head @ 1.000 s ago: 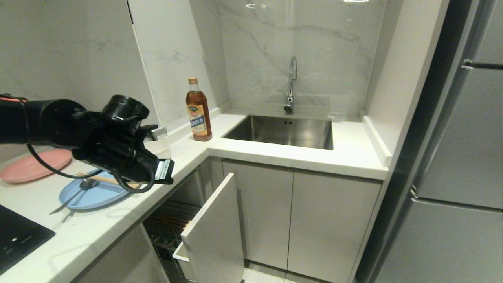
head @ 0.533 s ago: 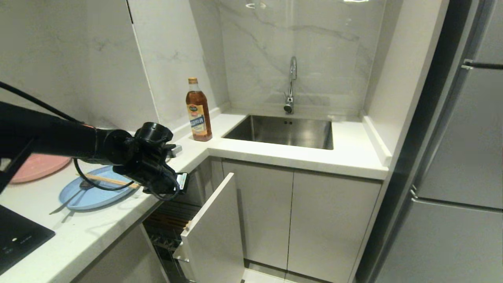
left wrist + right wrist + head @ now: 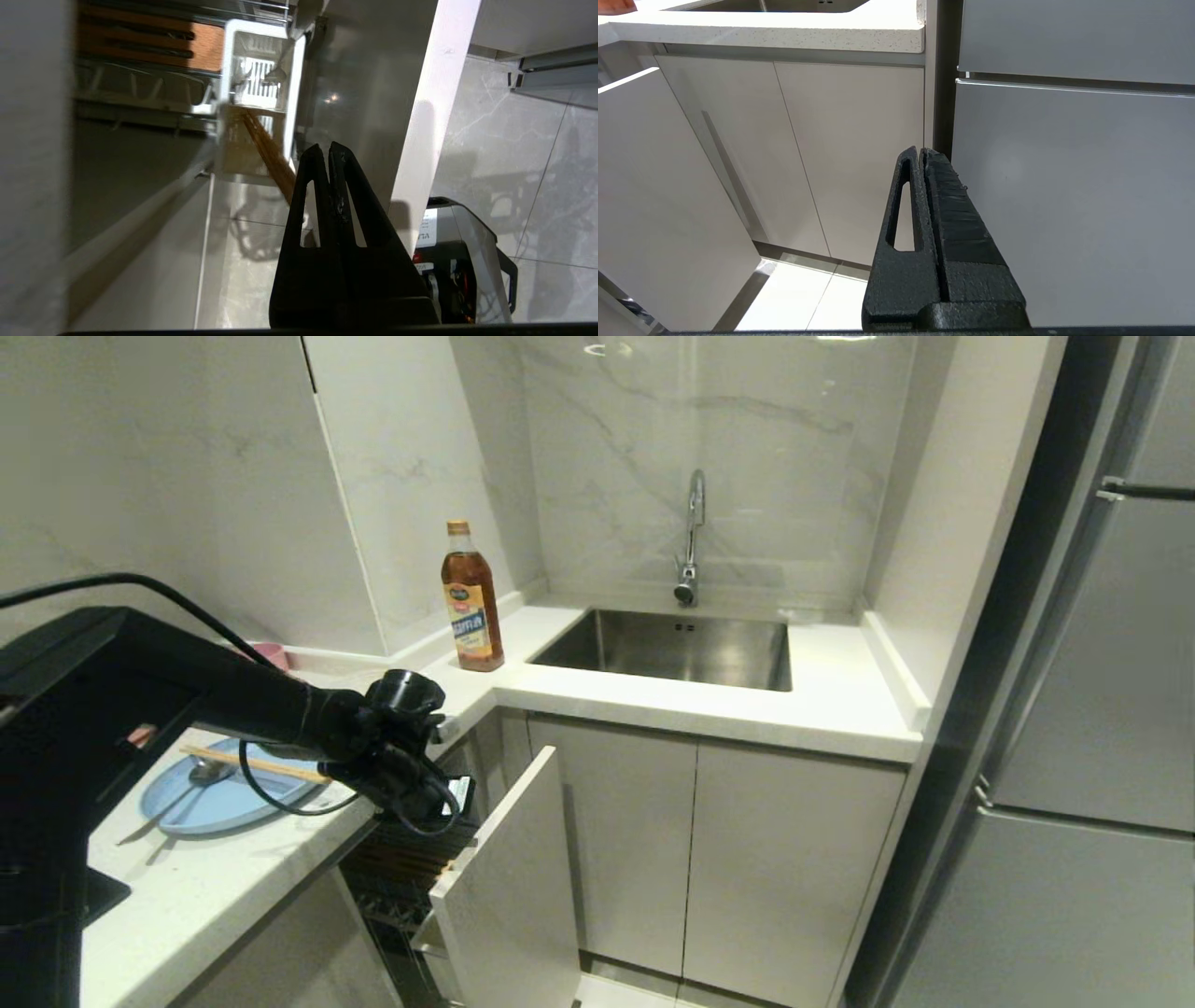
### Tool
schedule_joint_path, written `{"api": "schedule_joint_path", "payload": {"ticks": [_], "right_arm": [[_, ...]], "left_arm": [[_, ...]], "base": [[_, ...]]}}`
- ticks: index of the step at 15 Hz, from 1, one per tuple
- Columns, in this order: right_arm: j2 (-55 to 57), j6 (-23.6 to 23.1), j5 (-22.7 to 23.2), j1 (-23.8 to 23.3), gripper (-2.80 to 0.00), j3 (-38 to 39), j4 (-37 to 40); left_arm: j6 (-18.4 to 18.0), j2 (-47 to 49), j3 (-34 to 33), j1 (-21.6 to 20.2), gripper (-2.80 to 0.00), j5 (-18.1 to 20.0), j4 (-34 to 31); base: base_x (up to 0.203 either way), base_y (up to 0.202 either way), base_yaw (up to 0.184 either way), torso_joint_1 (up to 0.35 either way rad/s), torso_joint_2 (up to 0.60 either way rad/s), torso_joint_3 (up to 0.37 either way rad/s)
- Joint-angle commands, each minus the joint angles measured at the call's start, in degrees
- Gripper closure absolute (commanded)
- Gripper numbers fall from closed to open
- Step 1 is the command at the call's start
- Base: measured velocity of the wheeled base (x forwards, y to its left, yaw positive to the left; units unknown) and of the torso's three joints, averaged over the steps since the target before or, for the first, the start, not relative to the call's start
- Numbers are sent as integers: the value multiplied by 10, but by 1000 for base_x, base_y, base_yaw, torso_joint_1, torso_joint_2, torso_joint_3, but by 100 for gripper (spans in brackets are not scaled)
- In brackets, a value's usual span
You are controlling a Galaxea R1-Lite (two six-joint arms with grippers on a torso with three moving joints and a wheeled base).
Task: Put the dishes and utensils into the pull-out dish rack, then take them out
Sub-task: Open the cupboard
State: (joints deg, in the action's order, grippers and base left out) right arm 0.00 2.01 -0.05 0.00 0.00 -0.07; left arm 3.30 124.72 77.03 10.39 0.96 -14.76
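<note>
One blue plate (image 3: pixel 224 798) bears two chopsticks (image 3: pixel 252 764), one spoon (image 3: pixel 191 784).

The left arm (image 3: pixel 233 709) covers part of the light-blue plate (image 3: pixel 201 803) and much of the counter (image 3: pixel 224 877) behind it in the head view. The pink plate (image 3: pixel 271 653) shows only as a small sliver. The cream-white bowl cannot be located. The cabinet front (image 3: pixel 513 887) conceals most of the pull-out dish rack (image 3: pixel 411 859), and the frame edge cuts it off below. In the left wrist view, the rack's wire prongs (image 3: pixel 140 86) are blurred.
</note>
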Motion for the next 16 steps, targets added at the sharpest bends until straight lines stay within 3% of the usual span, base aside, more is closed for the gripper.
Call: {"api": "schedule_joint_path", "payload": {"ticks": [1, 7, 16], "right_arm": [[0, 0, 0, 0, 0, 0, 0], [0, 0, 0, 0, 0, 0, 0], [0, 0, 0, 0, 0, 0, 0]], "left_arm": [[4, 17, 0, 6, 0, 0, 7], [30, 28, 1, 46, 0, 0, 15], [66, 33, 12, 139, 0, -3, 18]], "base": [[0, 0, 0, 0, 0, 0], [0, 0, 0, 0, 0, 0], [0, 0, 0, 0, 0, 0]]}}
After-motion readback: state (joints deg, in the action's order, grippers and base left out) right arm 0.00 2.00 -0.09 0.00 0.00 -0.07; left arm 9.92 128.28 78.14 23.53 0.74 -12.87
